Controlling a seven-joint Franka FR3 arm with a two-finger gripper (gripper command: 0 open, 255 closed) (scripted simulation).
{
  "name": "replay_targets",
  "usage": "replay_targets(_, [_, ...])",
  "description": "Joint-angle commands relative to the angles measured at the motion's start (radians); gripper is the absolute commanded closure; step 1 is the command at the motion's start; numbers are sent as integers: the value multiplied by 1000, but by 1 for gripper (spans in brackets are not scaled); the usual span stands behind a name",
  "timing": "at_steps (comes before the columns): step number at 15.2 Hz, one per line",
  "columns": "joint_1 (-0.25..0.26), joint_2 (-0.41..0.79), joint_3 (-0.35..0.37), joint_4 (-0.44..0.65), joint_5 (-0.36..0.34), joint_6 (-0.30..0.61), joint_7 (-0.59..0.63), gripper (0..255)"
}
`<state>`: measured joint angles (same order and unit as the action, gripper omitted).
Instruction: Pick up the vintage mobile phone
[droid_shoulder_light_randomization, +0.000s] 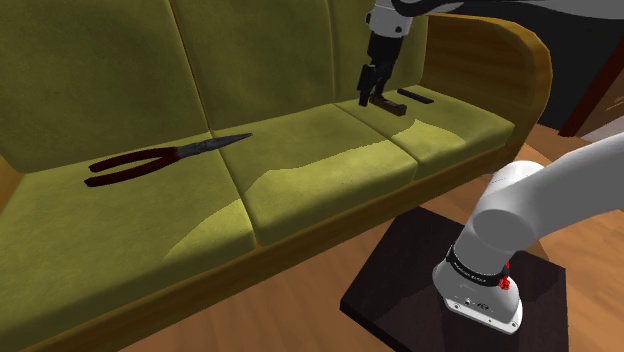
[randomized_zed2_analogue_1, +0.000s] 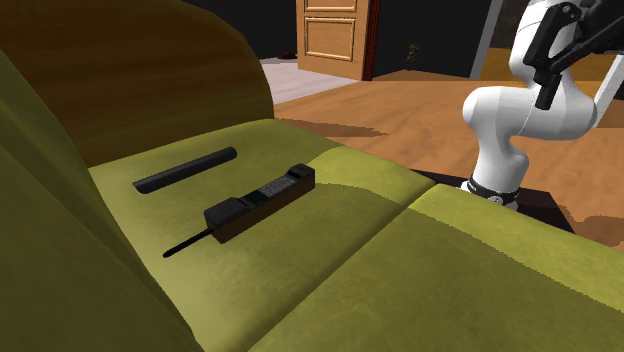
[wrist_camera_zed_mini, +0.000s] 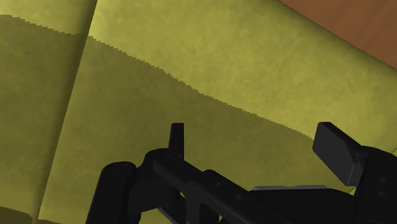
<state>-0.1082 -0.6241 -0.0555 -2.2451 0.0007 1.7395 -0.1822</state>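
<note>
Approach step. Black two-finger gripper (droid_shoulder_light_randomization: 372, 93), fingers (wrist_camera_zed_mini: 333, 147) apart and empty, hangs above the olive-green sofa cushion (randomized_zed2_analogue_1: 450, 270). In the second exterior view, the dark brick-shaped vintage mobile phone with antenna (randomized_zed2_analogue_1: 262, 200) lies flat at 4 o'clock of a black bar (randomized_zed2_analogue_1: 187, 168). The next move probably calls for descending to straddle its width.

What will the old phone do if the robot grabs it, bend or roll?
The vintage mobile phone looks like a stiff, blocky brick, so it probably won't bend. Its flat sides make rolling unlikely. The thin antenna sticking out one end may be fragile, and the long body could tilt if gripped near an end.
</note>
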Motion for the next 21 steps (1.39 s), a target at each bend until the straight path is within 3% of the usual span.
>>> replay_targets(1, [-16, 56, -25, 19, -11, 30, -12, 0])
replay_targets(11, [-87, 333, -159, 184, -28, 111, -91, 0])
replay_targets(21, [-166, 645, -277, 434, 34, 131, -184, 0])
